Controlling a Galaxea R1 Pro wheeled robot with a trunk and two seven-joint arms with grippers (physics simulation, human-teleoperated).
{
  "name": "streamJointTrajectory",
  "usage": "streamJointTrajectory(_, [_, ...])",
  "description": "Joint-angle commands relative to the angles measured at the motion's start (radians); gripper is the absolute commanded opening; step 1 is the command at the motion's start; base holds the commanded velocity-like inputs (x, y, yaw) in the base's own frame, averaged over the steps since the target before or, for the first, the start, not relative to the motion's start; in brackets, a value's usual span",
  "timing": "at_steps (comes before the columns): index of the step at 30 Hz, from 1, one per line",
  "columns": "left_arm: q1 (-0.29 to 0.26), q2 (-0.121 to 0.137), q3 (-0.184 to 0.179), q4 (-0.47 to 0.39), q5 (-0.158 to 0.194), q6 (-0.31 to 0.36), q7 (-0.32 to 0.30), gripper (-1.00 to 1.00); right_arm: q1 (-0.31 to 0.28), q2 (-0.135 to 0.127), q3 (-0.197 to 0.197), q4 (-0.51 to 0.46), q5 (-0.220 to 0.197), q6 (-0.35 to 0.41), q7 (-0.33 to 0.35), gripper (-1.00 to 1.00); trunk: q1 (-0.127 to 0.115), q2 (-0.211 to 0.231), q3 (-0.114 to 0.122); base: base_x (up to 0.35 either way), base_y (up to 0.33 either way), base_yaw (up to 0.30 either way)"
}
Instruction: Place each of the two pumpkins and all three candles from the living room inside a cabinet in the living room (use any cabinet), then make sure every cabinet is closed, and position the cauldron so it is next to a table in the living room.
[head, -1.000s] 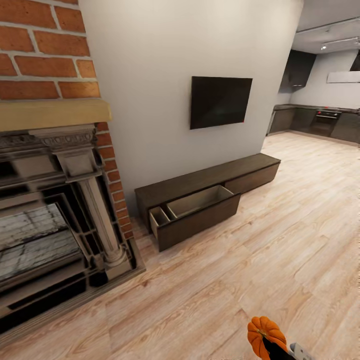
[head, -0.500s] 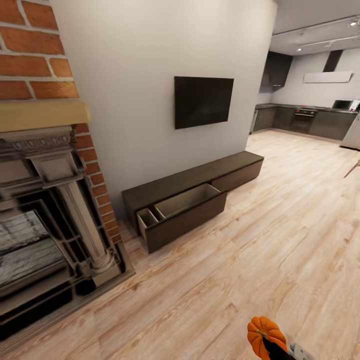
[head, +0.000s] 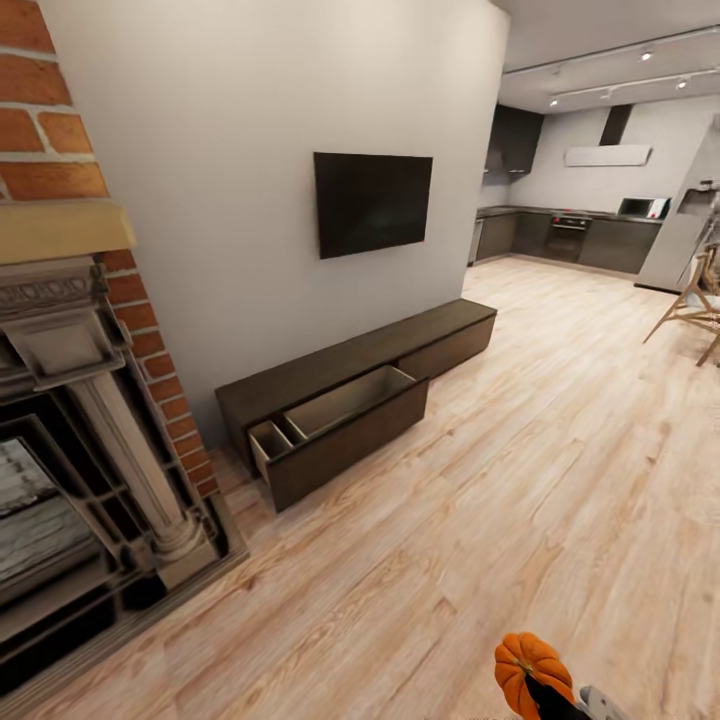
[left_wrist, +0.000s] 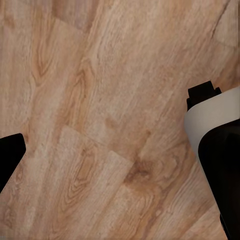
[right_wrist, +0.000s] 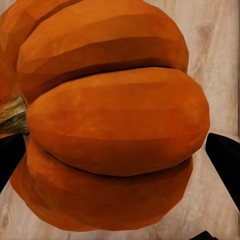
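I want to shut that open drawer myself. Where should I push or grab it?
No handle shows on the cabinet. Its open drawer sticks out toward the room, so come from the room side and press flat on the middle of the wide front panel. Probably use the free left gripper; the right gripper holds the pumpkin.

Black fingertips (right_wrist: 227, 160), white-and-black left hand (left_wrist: 100, 150) housing.

The left gripper (left_wrist: 107, 140) hangs with fingers spread over wooden floor (left_wrist: 100, 100).
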Motion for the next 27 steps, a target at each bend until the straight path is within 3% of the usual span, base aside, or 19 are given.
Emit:
streamJointTrajectory(1, [0.0,0.001,-0.009,-0.003,0.009,0.007,0.004,1.0,-0.001,0.0,0.008,0.002,-0.011,-0.003,0.004,-1.0,0.0,-0.001,-0.001,0.0,0.0,-0.188])
streamJointTrajectory(27, [0.0,0.001,-0.009,-0.003,0.009,0.007,0.004,1.0,-0.001,0.0,0.008,0.002,-0.01,-0.004,0.003,-1.0,0.0,-0.001,-0.001,0.0,0.0,-0.187])
